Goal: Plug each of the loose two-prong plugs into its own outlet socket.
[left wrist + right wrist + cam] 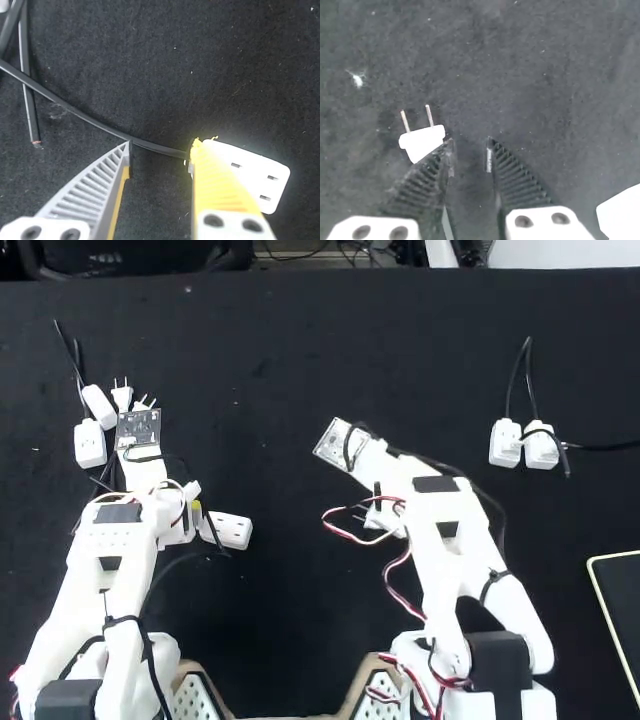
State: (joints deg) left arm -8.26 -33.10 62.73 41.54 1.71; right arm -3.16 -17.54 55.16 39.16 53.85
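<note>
My left gripper (160, 150) is open low over the black mat. A thin black cable (90, 120) runs across just past its fingertips into a white outlet socket (255, 175), which lies against the outer side of the yellow-taped finger (220, 190). The high view shows that socket (226, 530) beside the left arm. My right gripper (468, 145) is open with nothing between its fingers. A loose white two-prong plug (421, 140) lies on the mat, touching the outer side of one finger, prongs pointing away. Two more loose plugs (130, 396) lie at the far left.
White sockets (92, 430) with black cables lie at the far left, by the loose plugs. A white socket pair (522, 443) with black cables sits at the far right. A dark flat object with a yellow rim (618, 610) is at the right edge.
</note>
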